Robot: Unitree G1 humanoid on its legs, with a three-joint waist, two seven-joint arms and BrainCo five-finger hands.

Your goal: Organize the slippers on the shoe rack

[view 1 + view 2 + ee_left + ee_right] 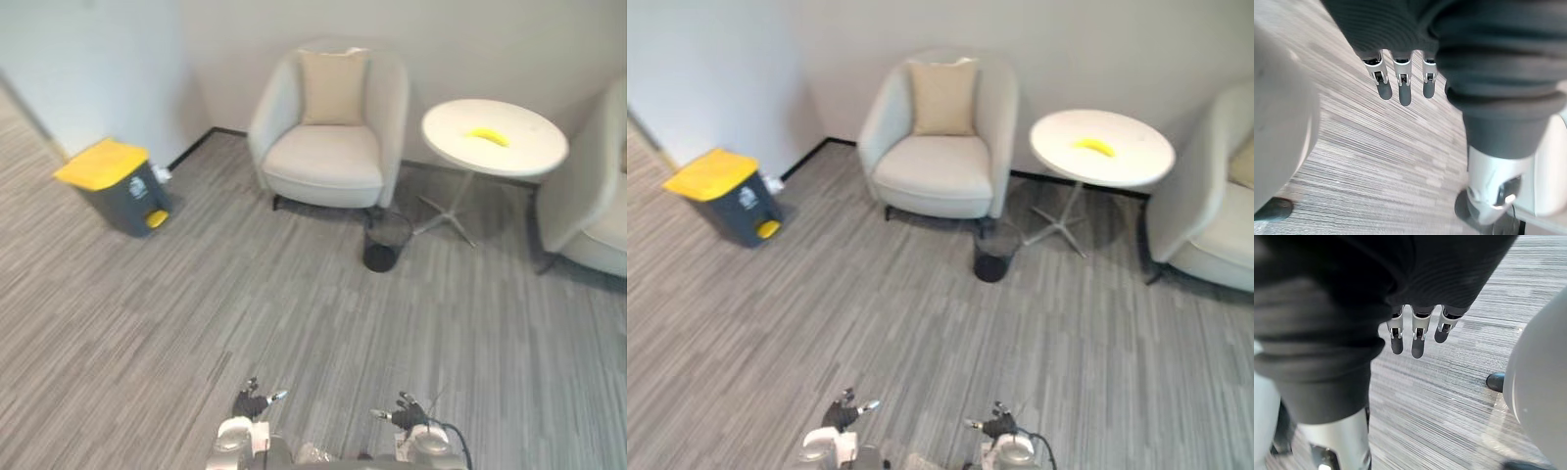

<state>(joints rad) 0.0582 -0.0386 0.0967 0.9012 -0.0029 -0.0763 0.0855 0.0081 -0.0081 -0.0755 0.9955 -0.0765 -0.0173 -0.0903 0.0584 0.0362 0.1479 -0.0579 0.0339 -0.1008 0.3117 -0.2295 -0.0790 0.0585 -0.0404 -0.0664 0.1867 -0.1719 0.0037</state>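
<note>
My left hand hangs low at the bottom edge of the eye views, over grey striped carpet. Its fingers are straight and relaxed, with nothing in them. My right hand hangs a short way to the right of it at the same height. Its fingers are also straight and empty. Both hands are open, and only carpet lies under them.
A cream armchair with a cushion stands against the far wall. Right of it is a round white table with a yellow object. A black mesh bin stands between them. A grey yellow-lidded bin is far left, a second armchair far right.
</note>
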